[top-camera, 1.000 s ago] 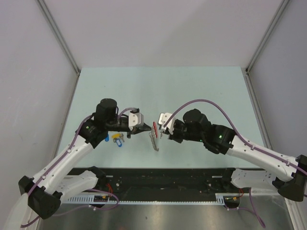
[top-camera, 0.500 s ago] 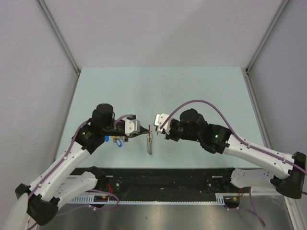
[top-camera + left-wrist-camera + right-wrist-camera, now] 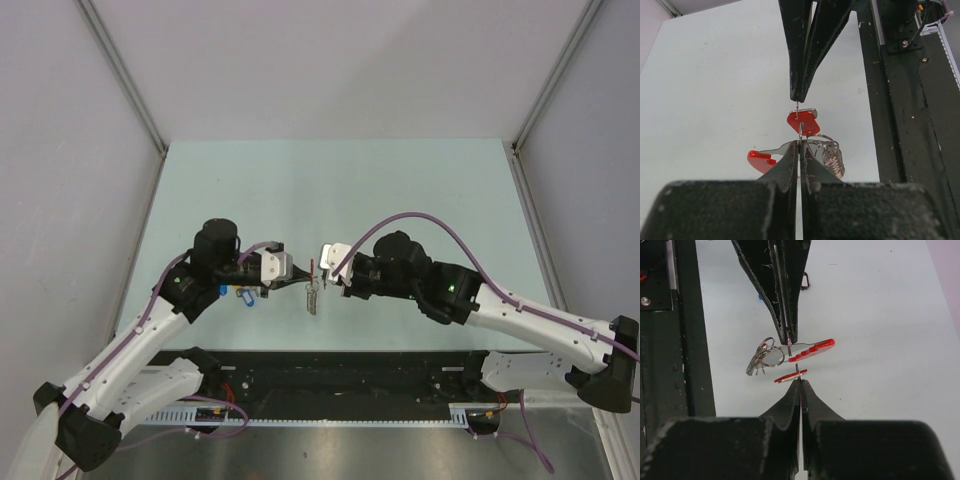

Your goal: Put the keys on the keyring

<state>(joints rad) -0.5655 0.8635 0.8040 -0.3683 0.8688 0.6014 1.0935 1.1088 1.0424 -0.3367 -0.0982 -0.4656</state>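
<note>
My left gripper [image 3: 800, 143] is shut on the keyring [image 3: 826, 152], a red curved band with a bunch of silvery wire loops hanging below the tips. In the right wrist view the keyring [image 3: 810, 350] hangs from the left fingers [image 3: 785, 315], just above my right gripper [image 3: 800, 381]. That gripper is shut on a red-headed key [image 3: 789, 376], held edge-on a finger's width from the keyring. From above, both grippers meet tip to tip, left gripper [image 3: 303, 272] and right gripper [image 3: 323, 278], with the keyring [image 3: 313, 293] dangling between them. Blue and yellow keys [image 3: 243, 295] lie on the table under the left arm.
The pale green table [image 3: 400, 190] is walled by grey panels at the back and both sides. A black rail [image 3: 350, 375] with cables runs along the near edge behind both arm bases. A small dark loop [image 3: 805, 280] lies on the table beyond the left fingers.
Both grippers have drawn closer together and slightly nearer the front edge. The keyring has swung from showing its red side to hanging narrow and edge-on. Both grips stayed shut.
</note>
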